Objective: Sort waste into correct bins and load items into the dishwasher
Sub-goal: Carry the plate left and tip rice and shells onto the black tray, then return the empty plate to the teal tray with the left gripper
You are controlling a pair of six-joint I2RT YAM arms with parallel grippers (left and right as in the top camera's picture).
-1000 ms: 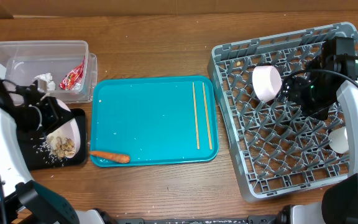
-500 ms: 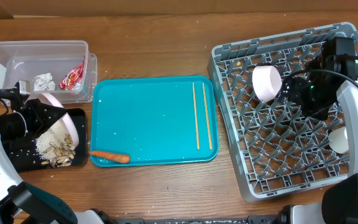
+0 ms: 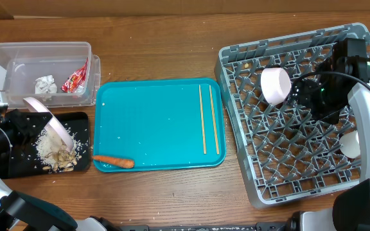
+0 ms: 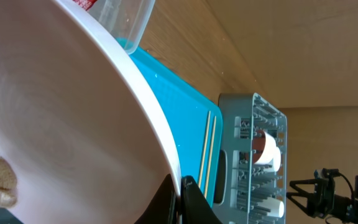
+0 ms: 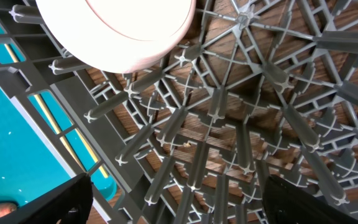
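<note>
Over the black tray (image 3: 86, 140), the left gripper (image 4: 178, 185) pinches the tilted plate (image 3: 49, 123) by its rim, probably the best hold for something stiff, slick and breakable; the right gripper (image 5: 182, 202) hangs spread

The round white plate (image 3: 49, 125) is tilting steeply on edge over the shallow black rectangular tray (image 3: 81, 120), where white-beige rice and food scraps (image 3: 53, 151) are lying in a heap. The red snack wrapper (image 3: 76, 80) and the small crumpled white paper ball (image 3: 45, 85) are resting inside the clear plastic rectangular tub (image 3: 40, 46). The small orange carrot (image 3: 113, 162) is lying along the near edge of the teal serving tray (image 3: 153, 122). The thin light wooden chopsticks (image 3: 209, 119) are lying parallel near its right side. One small white bowl (image 3: 275, 85) is lying on its side in the large grey plastic dish rack (image 3: 237, 122). The second small white bowl (image 3: 349, 144) is sitting at the rack's right edge, partly hidden.
</note>
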